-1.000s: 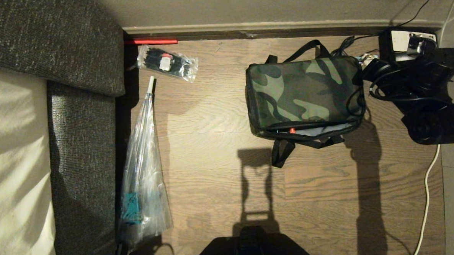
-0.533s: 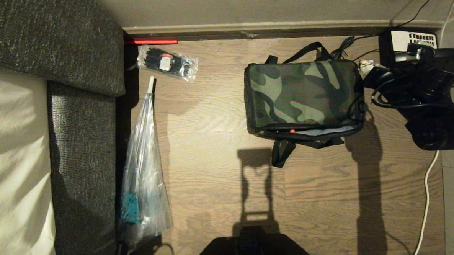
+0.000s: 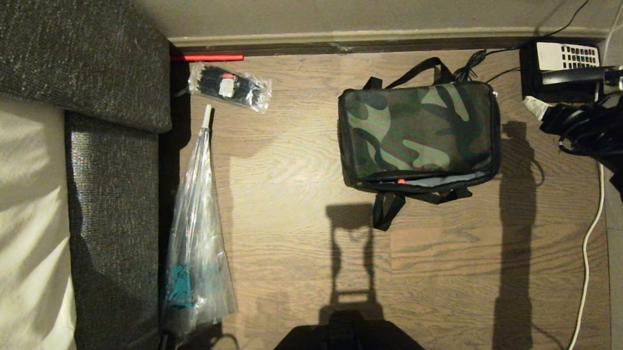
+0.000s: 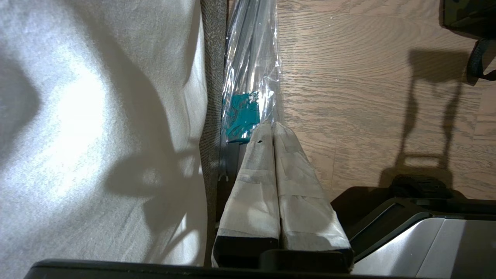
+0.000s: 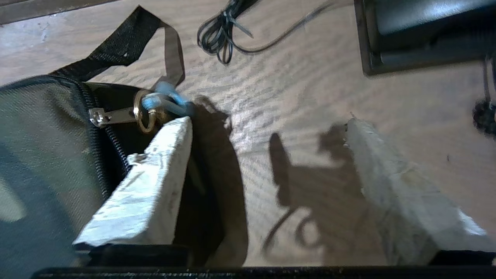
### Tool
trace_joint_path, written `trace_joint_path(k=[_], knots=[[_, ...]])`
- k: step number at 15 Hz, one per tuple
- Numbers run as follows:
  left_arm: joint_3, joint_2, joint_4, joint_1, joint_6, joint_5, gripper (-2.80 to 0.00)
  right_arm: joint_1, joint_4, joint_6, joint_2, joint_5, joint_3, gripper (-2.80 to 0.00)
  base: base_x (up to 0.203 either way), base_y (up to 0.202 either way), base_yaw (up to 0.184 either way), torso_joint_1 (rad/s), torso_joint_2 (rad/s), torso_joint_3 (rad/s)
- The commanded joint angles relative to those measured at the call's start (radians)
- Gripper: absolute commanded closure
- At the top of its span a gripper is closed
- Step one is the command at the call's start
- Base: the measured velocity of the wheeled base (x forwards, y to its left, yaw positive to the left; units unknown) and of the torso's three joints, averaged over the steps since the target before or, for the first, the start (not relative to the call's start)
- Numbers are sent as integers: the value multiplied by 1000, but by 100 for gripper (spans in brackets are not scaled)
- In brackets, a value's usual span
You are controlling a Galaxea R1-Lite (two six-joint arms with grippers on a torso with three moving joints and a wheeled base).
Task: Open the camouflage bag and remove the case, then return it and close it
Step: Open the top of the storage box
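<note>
A: Where is the camouflage bag (image 3: 419, 133) now?

B: On the wooden floor (image 3: 293, 239) by the wall, lid down on top. A second ago the right gripper (image 5: 267, 128) was up against its right end; now it has pulled away toward the telephone (image 3: 559, 67), and the bag sits squarer.

A: So it let go?

B: Yes. Its fingers (image 5: 155, 182) stand spread with nothing between them, and the blue loop (image 5: 164, 101) on the zip pull (image 5: 112, 115) lies free just past one fingertip.

A: And the case?

B: Not visible. A pale strip shows along the bag's near edge, so I can't tell whether the zip is fully run.

A: The other arm?

B: The left gripper (image 4: 273, 128) hangs parked, fingers pressed together, beside the wrapped umbrella (image 3: 196, 243) and the sofa (image 3: 113, 204).
</note>
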Motion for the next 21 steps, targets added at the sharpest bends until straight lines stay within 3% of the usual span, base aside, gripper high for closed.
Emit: trace_joint_path(k=[1,5,9,15,21], knots=[[2,0,0,1,0,1,0,-16,39,57,-82,16,14,-280,0,0,0,0,0,0],[2,0,0,1,0,1,0,-8,197,169,-185,215,140,-280,0,0,0,0,0,0],[2,0,0,1,0,1,0,31,234,324,-191,344,156,-280,0,0,0,0,0,0],[2,0,0,1,0,1,0,122,220,382,-99,361,128,-280,0,0,0,0,0,0],[2,0,0,1,0,1,0,141,196,382,-77,359,112,-280,0,0,0,0,0,0]])
